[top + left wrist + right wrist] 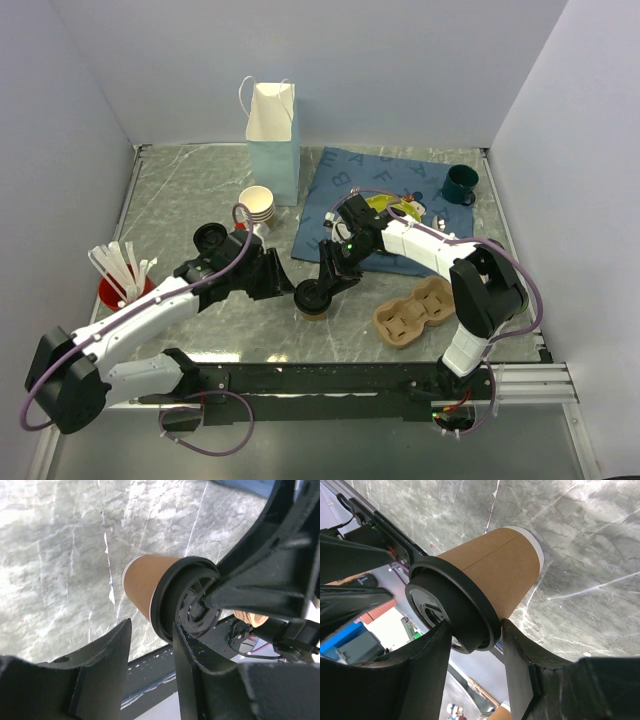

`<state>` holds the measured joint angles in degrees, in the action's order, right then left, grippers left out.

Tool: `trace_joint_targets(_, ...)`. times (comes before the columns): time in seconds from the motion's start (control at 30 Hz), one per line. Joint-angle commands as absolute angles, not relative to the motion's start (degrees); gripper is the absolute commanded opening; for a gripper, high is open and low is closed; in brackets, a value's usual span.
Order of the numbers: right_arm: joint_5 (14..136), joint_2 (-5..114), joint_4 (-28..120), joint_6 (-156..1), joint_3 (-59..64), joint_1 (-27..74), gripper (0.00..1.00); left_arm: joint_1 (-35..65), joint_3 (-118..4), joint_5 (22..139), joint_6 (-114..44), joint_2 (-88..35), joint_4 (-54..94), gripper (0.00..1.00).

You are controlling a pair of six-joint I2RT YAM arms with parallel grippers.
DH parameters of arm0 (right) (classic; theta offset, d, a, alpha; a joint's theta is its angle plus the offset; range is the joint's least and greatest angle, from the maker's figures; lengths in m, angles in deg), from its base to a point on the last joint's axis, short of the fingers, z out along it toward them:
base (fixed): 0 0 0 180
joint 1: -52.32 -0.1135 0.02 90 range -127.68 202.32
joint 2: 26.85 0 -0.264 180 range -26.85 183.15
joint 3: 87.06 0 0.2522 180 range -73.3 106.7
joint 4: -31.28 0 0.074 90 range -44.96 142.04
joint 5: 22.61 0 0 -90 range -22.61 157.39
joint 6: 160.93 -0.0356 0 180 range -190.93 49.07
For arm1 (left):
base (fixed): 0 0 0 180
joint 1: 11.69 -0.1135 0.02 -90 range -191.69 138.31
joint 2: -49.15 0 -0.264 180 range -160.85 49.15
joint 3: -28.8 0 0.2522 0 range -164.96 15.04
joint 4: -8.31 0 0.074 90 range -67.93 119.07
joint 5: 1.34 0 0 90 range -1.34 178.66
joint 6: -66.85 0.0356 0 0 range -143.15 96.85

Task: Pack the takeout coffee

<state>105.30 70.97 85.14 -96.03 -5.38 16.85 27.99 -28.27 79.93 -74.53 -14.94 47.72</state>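
Starting with the containers, you have a red cup (118, 293) holding white straws (118, 262), a stack of nested cream paper cups (257, 203), an upright paper bag (272, 140) whose inside is hidden, and a cardboard cup carrier (415, 312). The takeout coffee (492, 575) stands on the marble table (180, 190) just left of that carrier. It has a plain brown sleeve, a white base rim and a black lid (450, 605). Your right gripper (476, 625) clamps the lid by its edge. Your left gripper (151, 625) is partly spread, holding nothing, beside the cup.
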Motion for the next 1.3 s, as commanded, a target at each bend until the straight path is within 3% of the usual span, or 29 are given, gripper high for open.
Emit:
trace_joint_targets(0.0,99.0,71.8,86.6,-94.4,-7.6,16.6,0.50,28.0,-28.7,81.3,-76.4,-11.0,50.2,0.44)
trace_joint_targets(0.57,99.6,71.8,86.4,-94.5,-8.0,16.6,0.50,28.0,-21.7,75.0,-80.2,-11.3,39.6,0.46)
trace_joint_targets(1.27,99.5,71.9,82.8,-96.2,-12.5,16.9,0.49,28.5,-17.8,81.9,-79.9,-15.0,45.6,0.38)
